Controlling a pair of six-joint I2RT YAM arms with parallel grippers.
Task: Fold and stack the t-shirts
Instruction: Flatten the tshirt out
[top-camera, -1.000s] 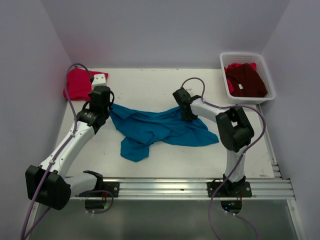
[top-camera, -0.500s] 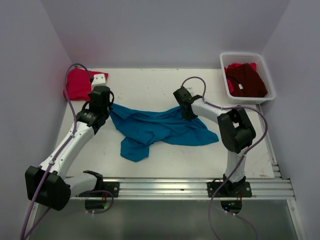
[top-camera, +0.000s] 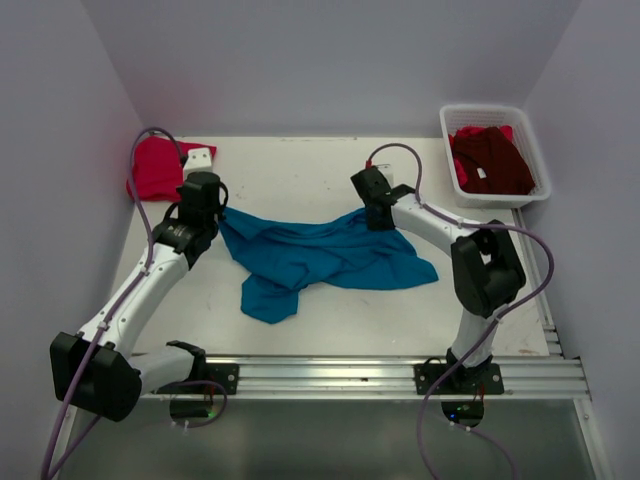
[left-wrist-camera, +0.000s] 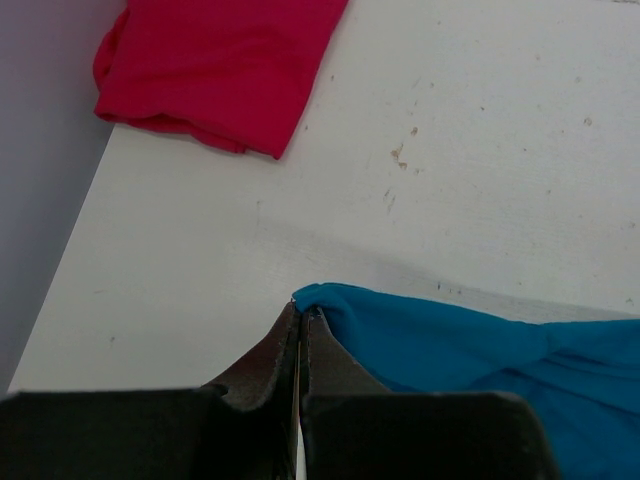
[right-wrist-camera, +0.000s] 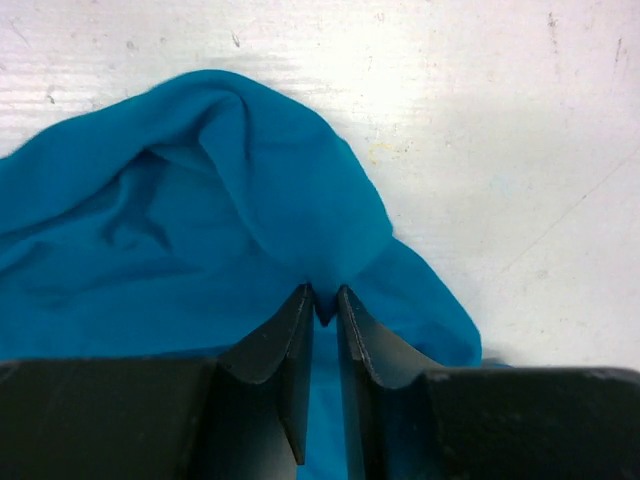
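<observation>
The teal-blue t-shirt (top-camera: 320, 258) lies rumpled in the middle of the table, stretched between both grippers. My left gripper (top-camera: 212, 212) is shut on its left corner, seen in the left wrist view (left-wrist-camera: 300, 312) with blue cloth (left-wrist-camera: 470, 340) trailing right. My right gripper (top-camera: 378, 218) is shut on a pinch of the shirt's upper right edge; the right wrist view (right-wrist-camera: 323, 300) shows the fold (right-wrist-camera: 250, 200) between the fingers. The pinkish-red t-shirt (top-camera: 155, 168) lies folded at the far left corner, also in the left wrist view (left-wrist-camera: 215, 65). The dark maroon t-shirt (top-camera: 492, 160) sits in the basket.
A white plastic mesh basket (top-camera: 445, 130) stands at the far right corner. The white camera mount on my left gripper shows by the red shirt. Walls close the table on the left, back and right. A metal rail (top-camera: 400, 375) runs along the near edge.
My right gripper has moved a little up and to the right with the shirt's edge, and its elbow has swung right. The left arm has not moved.
</observation>
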